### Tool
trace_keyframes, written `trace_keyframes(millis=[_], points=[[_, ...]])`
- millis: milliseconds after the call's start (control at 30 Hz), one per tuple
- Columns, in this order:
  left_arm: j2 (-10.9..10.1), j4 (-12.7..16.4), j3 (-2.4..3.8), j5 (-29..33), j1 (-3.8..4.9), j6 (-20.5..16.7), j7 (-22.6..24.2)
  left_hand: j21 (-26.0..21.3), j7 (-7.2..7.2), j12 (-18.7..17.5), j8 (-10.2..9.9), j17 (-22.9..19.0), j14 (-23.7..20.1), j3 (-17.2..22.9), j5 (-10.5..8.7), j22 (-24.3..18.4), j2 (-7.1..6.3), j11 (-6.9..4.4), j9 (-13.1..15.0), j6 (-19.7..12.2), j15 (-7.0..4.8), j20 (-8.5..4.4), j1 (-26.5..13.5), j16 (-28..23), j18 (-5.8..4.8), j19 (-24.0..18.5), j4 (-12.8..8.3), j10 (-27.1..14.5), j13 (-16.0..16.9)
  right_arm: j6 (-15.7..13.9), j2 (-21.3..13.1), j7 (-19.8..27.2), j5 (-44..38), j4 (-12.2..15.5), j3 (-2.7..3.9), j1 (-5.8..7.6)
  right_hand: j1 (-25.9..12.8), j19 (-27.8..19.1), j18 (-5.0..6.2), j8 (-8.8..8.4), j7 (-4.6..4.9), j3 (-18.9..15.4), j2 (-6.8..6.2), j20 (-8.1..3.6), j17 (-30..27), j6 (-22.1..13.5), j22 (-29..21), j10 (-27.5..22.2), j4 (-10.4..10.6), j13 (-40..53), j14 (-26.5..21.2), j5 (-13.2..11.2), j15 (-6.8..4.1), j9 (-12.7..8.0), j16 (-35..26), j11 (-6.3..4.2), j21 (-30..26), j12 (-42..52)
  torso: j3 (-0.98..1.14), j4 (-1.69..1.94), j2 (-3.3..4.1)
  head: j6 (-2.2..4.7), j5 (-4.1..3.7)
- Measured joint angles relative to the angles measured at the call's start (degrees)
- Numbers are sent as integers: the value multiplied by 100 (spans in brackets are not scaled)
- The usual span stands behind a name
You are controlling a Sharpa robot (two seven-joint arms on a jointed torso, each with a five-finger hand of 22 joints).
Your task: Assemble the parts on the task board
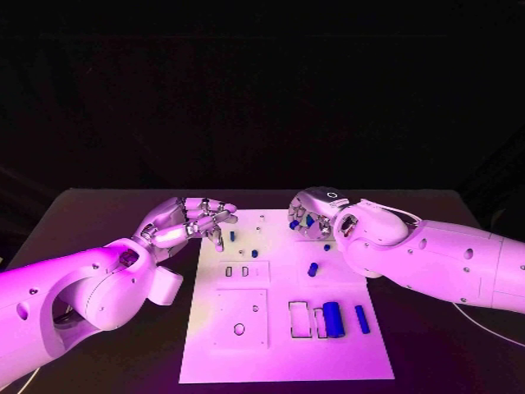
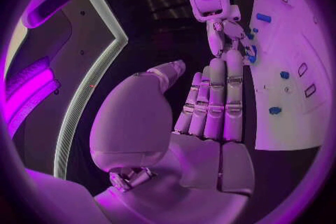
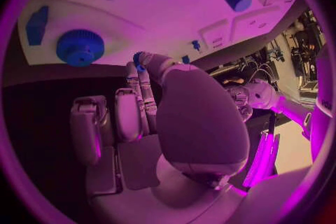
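My right robot hand (image 1: 313,213) sits at the upper right of the white board (image 1: 275,353) on the tabletop (image 1: 109,205), fingertips pinching a small blue part (image 3: 139,59). I judge I've just picked it up and am carrying it across the board; next comes a careful press. My left robot hand (image 1: 192,220) hovers at the upper left edge, fingers loosely extended, empty. Bigger blue cylinders (image 1: 332,318) wait lower right.

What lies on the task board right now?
On the task board, several small blue parts: a large cylinder, a slimmer bar, a short piece. The right hand covers the far corner.
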Motion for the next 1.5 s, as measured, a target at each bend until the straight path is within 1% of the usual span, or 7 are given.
trace_keyframes(millis=[200,300,533,867,1000,1233,1500], points=[[19,-6,0,4,0,14,1,0,0,0,0,0,0,0,0,0,0,0,0,0,0,0,0,0,0,0,0,0,0,-309,314,-96,-34,-127,11,24,1,0,0,-2,0,-1,-1,1,0,0,5,0,-1,0,0,0,0,2,0,0,0,0,-3,13,9,10,-4],[34,-11,0,4,1,19,1,0,0,0,0,0,0,0,0,-1,0,0,-1,0,0,0,0,0,0,0,0,0,-1,-388,446,-138,-44,-214,13,31,1,0,1,-2,0,-1,-2,1,-3,-1,5,0,-1,0,0,0,0,12,0,0,0,-1,-7,15,12,18,-1],[60,-54,0,6,3,23,2,26,0,0,0,-1,0,16,0,9,0,0,6,0,0,20,0,0,0,-20,-16,0,-1,-507,806,-198,-46,-564,13,34,7,-1,0,-3,0,15,-9,1,-7,-1,4,0,-17,0,0,0,0,12,0,0,0,-13,-8,15,21,33,15],[67,-175,2,9,35,24,7,26,0,0,0,0,0,16,0,15,0,0,6,0,1,20,0,0,0,-20,-16,0,-1,-535,1135,-222,-40,-1004,11,24,6,-1,1,-4,18,37,-9,2,-7,-20,3,0,-40,0,0,-2,1,20,-1,-1,0,-37,-5,20,23,38,49],[65,-219,4,11,58,18,15,49,33,-30,-36,-75,-284,40,0,38,0,34,28,-33,58,69,0,-158,-1,-304,-40,-34,-2,-530,1230,-224,-37,-1159,10,16,-7,-1,1,-4,35,32,-18,2,-19,-37,3,-1,-47,0,0,-5,1,23,-1,-1,0,-44,-5,16,25,34,71],[60,-310,11,19,88,7,37,-108,72,-30,-58,-295,-510,64,0,-61,0,102,56,-74,141,164,0,-541,-1,-574,-64,-103,1,-496,1295,-222,-26,-1246,5,2,-43,-1,1,-9,36,32,-9,2,-22,-39,3,0,-48,1,0,-6,1,26,-1,-1,0,-57,-7,9,26,13,93],[58,-431,19,52,128,-24,65,-108,73,-30,-58,-321,-510,64,0,-79,0,102,61,-74,141,143,0,-577,0,-594,-64,-103,4,-392,1333,-203,-5,-1269,-3,-10,-44,-1,1,-15,36,32,-9,2,-22,-39,2,0,-48,32,0,-16,1,26,-2,-1,0,-79,-4,3,26,17,102]])
